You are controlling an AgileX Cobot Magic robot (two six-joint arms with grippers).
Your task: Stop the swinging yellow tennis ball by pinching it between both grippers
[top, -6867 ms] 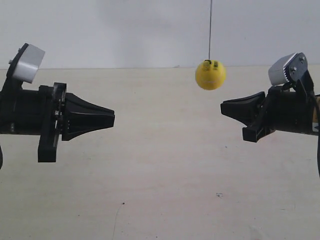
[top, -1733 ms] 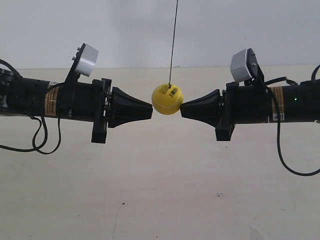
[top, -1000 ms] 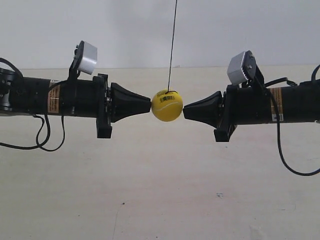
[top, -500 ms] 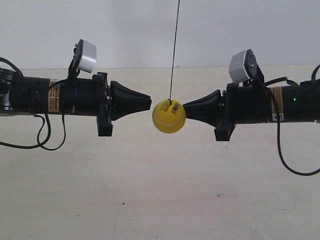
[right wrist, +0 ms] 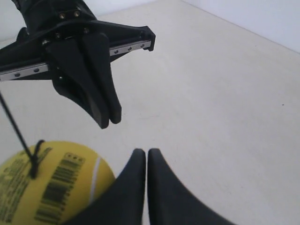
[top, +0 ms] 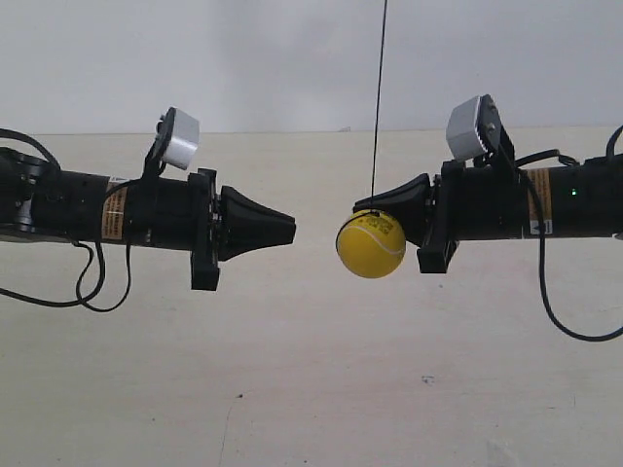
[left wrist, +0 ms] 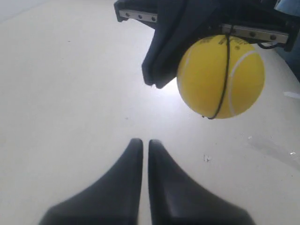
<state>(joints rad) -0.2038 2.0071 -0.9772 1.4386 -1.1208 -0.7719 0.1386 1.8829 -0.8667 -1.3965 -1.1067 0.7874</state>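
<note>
Over pale table (top: 311, 379), left end effector (top: 292, 230) and right end effector (top: 360, 206) level, facing, each pressed together.

Side exterior; opposed wrists, shared ball (top: 371, 245)

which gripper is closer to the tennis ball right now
Right. The right gripper has its shut tip right beside the yellow tennis ball, which hangs just below it. The left gripper stands apart, with a clear gap between its tip and the ball.
</note>
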